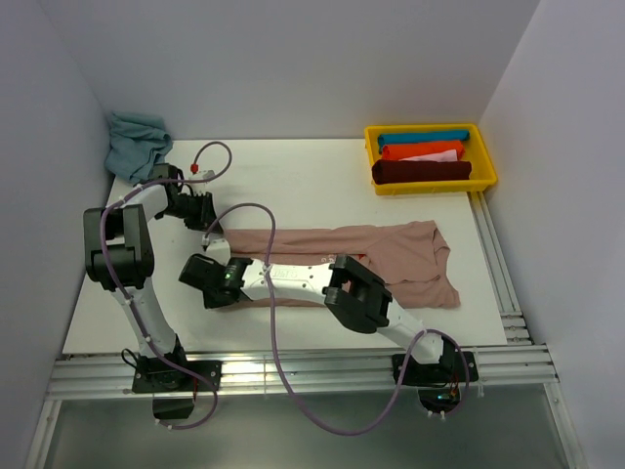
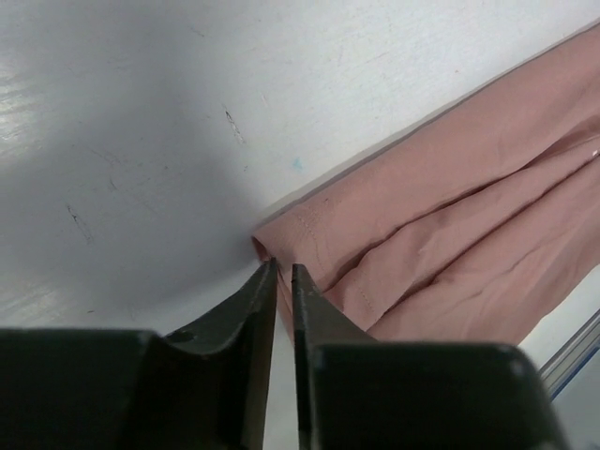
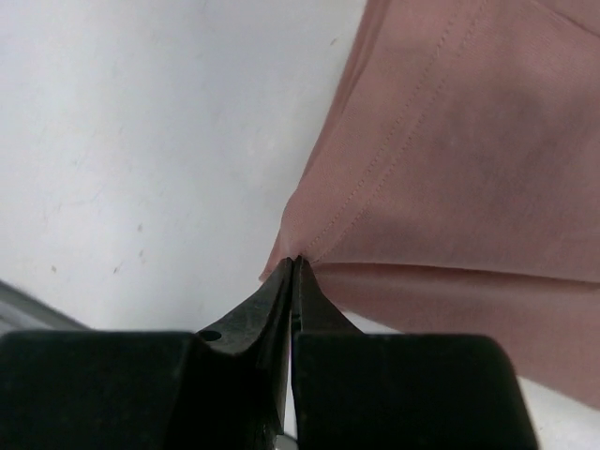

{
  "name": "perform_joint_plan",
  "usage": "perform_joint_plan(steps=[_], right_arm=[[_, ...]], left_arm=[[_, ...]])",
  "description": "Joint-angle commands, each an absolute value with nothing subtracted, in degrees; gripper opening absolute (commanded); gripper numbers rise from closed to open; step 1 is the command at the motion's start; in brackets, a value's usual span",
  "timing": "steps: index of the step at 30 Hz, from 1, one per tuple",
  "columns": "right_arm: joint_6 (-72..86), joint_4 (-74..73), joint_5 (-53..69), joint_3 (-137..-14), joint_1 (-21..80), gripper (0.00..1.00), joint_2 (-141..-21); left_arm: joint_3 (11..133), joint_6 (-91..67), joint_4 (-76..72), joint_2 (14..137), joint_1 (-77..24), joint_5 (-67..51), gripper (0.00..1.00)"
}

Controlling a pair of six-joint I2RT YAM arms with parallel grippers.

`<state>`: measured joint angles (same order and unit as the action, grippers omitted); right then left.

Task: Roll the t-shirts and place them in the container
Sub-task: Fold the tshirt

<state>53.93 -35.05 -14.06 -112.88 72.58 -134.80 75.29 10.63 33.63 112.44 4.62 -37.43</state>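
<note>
Worktop point(image 1: 293, 166): white, walled on three sides, both arm bases on its near edge.

Pink t-shirt point(image 1: 410, 259): we see it lying flat on the near half of the worktop, folded lengthwise into a long band that runs left to right. The collar end points to the right edge and the hem end to the left. The right arm's forearm crosses over its middle.

Left arm point(image 1: 122, 254): we see it standing up near the left edge and reaching in to the far corner of the hem end.

Right arm point(image 1: 361, 293): it is stretched leftward low over the shirt, with its wrist at the near corner of the hem end.

Yellow bin point(image 1: 435, 187): it sits at the far right corner, well apart from the pink shirt. Rolled shirts lie in it side by side: a blue one point(image 1: 425, 138), an orange one point(image 1: 420, 150) and a dark red one point(image 1: 420, 171). A pale strip shows between orange and red; we cannot tell what it is.

Blue-green cloth heap point(image 1: 137, 142): it lies crumpled in the far left corner against the wall. We cannot tell whether it is a shirt.

Left gripper point(image 2: 283, 267): the jaws are narrow, with only a thin slit between the tips. In the wrist view the stitched, layered hem corner runs into that slit, but we read it as not yet pinching the pink t-shirt.

Right gripper point(image 3: 294, 261): the jaws are pressed together, tips meeting right on the stitched corner of the pink t-shirt. The cloth puckers to a point at the tips, and bare worktop shows to their left.
</note>
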Motion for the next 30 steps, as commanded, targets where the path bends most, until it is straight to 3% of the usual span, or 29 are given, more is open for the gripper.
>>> perform_joint_plan(steps=[1,8,11,12,15,21,30], right_arm=[[55.11,-35.16,-14.15,-113.11,73.56,0.03,-130.52],[55.11,-36.30,-13.01,-115.66,73.48,0.09,-133.59],[55.37,-35.51,-13.27,-114.44,73.13,0.27,-132.90],[55.11,-35.16,-13.97,-113.82,73.04,0.39,-132.37],[54.58,-34.89,-15.81,-111.80,72.25,0.47,-129.56],[53.18,-34.72,-18.89,-108.29,69.00,0.47,-123.14],[55.10,-33.14,-23.90,-94.60,63.81,0.41,-112.69]], left_arm=[[76.64,10.20,32.26,112.41,4.31,-37.35,0.16],[76.55,10.55,32.61,112.41,4.31,-37.18,0.15],[76.38,11.16,33.05,112.32,4.31,-37.44,0.23],[76.12,11.16,33.05,111.98,4.31,-37.35,0.29],[75.76,10.81,32.43,110.75,4.39,-36.57,0.39],[75.32,9.67,30.85,106.10,4.39,-33.40,0.51],[74.36,14.06,35.23,101.51,4.66,-30.67,0.53]])
